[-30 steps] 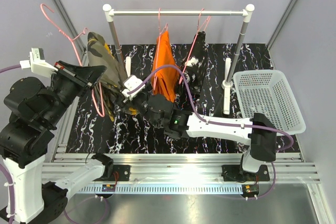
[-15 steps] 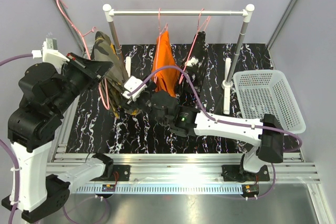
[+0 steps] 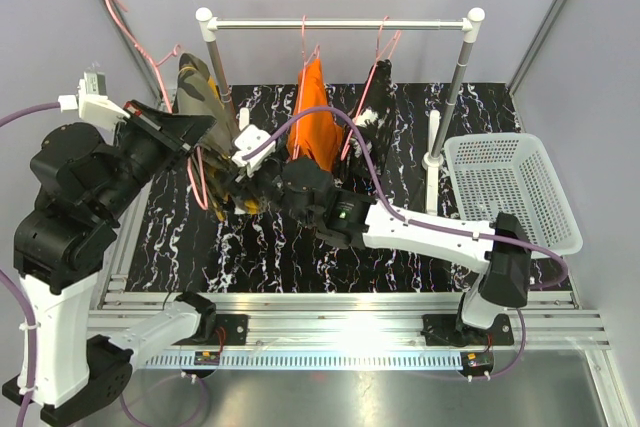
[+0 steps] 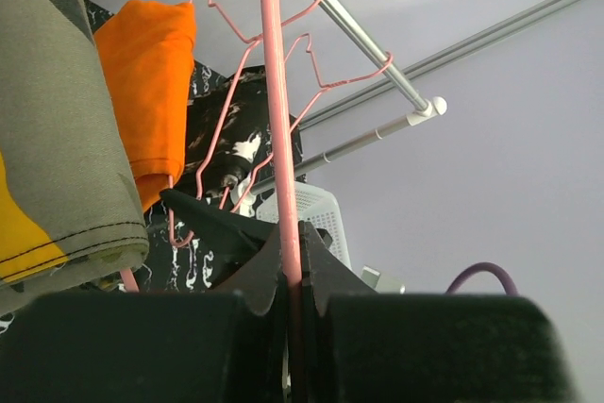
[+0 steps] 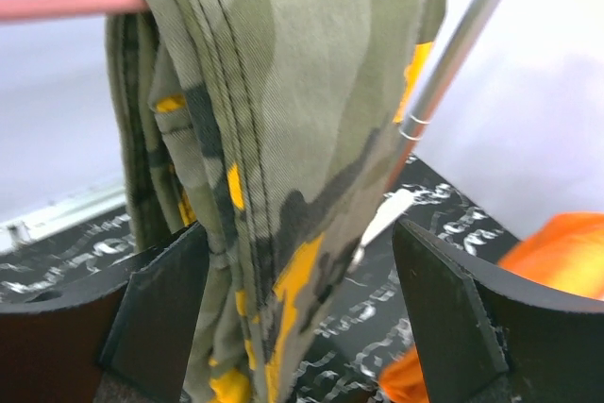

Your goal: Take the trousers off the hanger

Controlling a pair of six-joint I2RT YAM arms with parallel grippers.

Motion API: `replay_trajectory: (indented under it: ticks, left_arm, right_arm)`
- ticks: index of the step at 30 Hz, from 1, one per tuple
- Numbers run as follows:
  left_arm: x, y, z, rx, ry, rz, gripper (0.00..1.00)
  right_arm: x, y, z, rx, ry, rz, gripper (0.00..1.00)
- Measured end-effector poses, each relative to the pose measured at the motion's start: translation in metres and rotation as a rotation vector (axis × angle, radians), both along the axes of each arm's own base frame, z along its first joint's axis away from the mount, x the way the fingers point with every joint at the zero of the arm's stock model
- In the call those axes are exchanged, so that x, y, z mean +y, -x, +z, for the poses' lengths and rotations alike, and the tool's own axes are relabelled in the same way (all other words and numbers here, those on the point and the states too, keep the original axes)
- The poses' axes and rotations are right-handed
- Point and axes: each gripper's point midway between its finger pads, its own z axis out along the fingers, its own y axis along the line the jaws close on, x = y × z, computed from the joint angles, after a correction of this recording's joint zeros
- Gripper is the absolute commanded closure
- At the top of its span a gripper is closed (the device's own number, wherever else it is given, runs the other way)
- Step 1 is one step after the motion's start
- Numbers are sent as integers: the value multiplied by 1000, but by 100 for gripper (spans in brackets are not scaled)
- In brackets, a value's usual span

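Right wrist: right gripper (image 5: 300, 290) gapes around camouflage trousers (image 5: 274, 120) (one side seemingly clear); left gripper (image 4: 293, 271) clamps hanger (image 4: 276, 92).

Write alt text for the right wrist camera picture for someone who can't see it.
Olive camouflage trousers with orange patches, draped over a pink hanger bar, hang between the black fingers of the open right claw. A silver rack pole and orange cloth show behind.

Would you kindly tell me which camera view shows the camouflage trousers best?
The right wrist view: the camouflage trousers fill it, folded over the pink hanger between open jaws. The top external view shows them small and partly hidden; the left wrist view catches only one edge.
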Motion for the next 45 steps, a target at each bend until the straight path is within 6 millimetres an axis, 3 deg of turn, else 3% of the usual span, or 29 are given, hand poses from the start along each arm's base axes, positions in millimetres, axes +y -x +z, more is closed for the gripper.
replay_trajectory:
  ticks: [6, 17, 20, 25, 27, 28, 32, 38, 44, 45]
  left_arm:
    - [0, 3, 4, -13, 16, -6, 100]
    - [1, 7, 0, 7, 54, 2, 100]
    - [2, 8, 0, 6, 55, 2, 100]
    - [3, 11, 1, -5, 49, 2, 100]
    - [5, 11, 1, -12, 37, 4, 100]
    - [5, 11, -1, -10, 26, 4, 100]
    - [2, 7, -3, 2, -6, -8, 100]
    - [-8, -1, -10, 31, -19, -42, 100]
    - [-10, 0, -5, 15, -12, -52, 100]
    - [-10, 0, -4, 10, -11, -55, 100]
  right_arm:
    - [18, 4, 2, 50, -58, 53, 16]
    - [44, 1, -15, 66, -94, 43, 19]
    - [43, -5, -15, 44, -103, 8, 24]
    - [41, -9, -8, -2, -87, -17, 46]
    - [41, -10, -7, -19, -75, -19, 44]
    - [40, -10, -7, -28, -69, -19, 36]
    - [38, -9, -3, -55, -51, -15, 25]
    - [31, -8, 11, -82, -57, -19, 27]
    - [30, -8, 19, -99, -47, -19, 50]
    - [30, -9, 23, -102, -57, -20, 63]
